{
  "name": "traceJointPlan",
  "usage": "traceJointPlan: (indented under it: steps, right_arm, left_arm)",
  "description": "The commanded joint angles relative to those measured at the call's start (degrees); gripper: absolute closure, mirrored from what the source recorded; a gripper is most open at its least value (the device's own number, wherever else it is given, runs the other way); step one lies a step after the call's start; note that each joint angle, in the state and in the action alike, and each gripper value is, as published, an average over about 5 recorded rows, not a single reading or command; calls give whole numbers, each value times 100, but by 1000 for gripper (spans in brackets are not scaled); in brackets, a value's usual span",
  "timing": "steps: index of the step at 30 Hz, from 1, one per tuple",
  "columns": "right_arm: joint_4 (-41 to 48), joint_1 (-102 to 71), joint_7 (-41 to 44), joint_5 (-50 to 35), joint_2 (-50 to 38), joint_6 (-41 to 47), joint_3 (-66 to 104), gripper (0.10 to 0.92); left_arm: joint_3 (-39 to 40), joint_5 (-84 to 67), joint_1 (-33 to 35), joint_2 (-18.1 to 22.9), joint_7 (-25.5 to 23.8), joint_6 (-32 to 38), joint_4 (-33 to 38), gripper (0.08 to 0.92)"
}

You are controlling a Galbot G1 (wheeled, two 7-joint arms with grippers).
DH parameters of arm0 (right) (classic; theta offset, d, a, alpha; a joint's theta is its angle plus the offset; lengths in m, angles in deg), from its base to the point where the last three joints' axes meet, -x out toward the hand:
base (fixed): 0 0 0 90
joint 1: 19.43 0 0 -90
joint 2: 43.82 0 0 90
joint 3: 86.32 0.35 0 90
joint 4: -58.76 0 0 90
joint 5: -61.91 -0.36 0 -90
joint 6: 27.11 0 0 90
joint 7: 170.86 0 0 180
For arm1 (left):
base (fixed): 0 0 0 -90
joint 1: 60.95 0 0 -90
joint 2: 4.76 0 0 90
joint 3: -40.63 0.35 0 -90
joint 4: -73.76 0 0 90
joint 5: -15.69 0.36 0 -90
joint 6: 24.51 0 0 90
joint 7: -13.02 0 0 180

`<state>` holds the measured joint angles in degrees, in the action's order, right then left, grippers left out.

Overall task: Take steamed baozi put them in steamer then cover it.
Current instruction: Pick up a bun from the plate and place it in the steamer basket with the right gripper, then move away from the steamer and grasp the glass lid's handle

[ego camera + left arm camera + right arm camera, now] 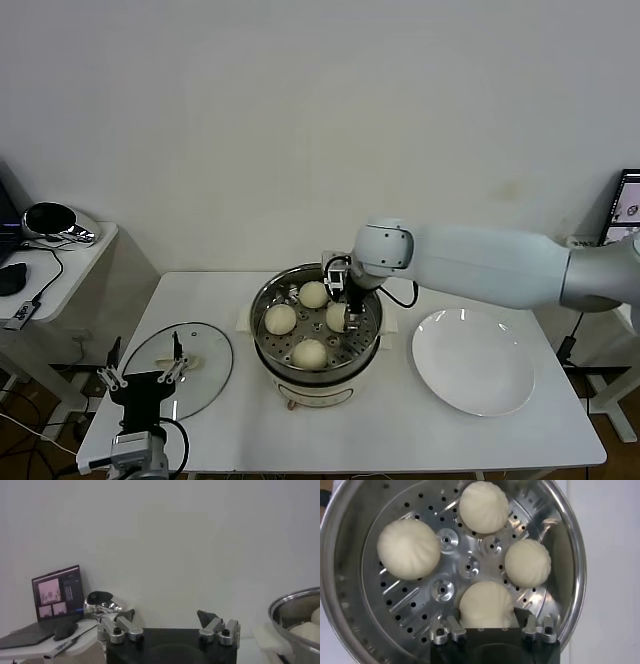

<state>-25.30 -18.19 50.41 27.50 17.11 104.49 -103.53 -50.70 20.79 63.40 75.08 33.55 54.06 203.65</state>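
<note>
Four steamed baozi (485, 507) sit on the tray inside the steamer (372, 330), the right gripper (351, 313) spread just above the last one, so only the cover (205, 350), flat on the worktop (400, 430) by the wide-open left gripper (142, 374), remains.

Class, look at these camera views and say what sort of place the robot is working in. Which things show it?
Probably a lab or office test room set up as a kitchen mock-up, not a real kitchen: a plain white table against a bare wall, a side desk with a laptop and mouse, and a steamer standing alone.
</note>
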Motion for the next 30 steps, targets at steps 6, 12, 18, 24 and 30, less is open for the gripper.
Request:
traceJointPlan:
  steps: [6, 12, 18, 24, 30]
  right_arm:
    - [-1498, -114, -1148, -504, -1720, -211, 915, 203]
    - [-2557, -2928, -3550, -917, -3178, -1729, 3422, 203]
    - [-2984, -6731, -4280, -47, -3297, -3413, 6758, 203]
    - [-2988, -9816, -3900, 1093, -1852, -4635, 9963, 203]
    - [-3081, -11280, -3218, 1521, -233, -5112, 11910, 203]
  left_arm:
    - [2, -27, -46, -27, -6, -3, -101, 177]
    - [-28, -57, -75, -48, -19, 39, -213, 177]
    - [-54, -11, -76, -28, -33, 130, -339, 177]
    - [-47, 217, -44, -28, -57, 244, -559, 177]
    - [-149, 1286, 8, -151, -170, 274, -899, 177]
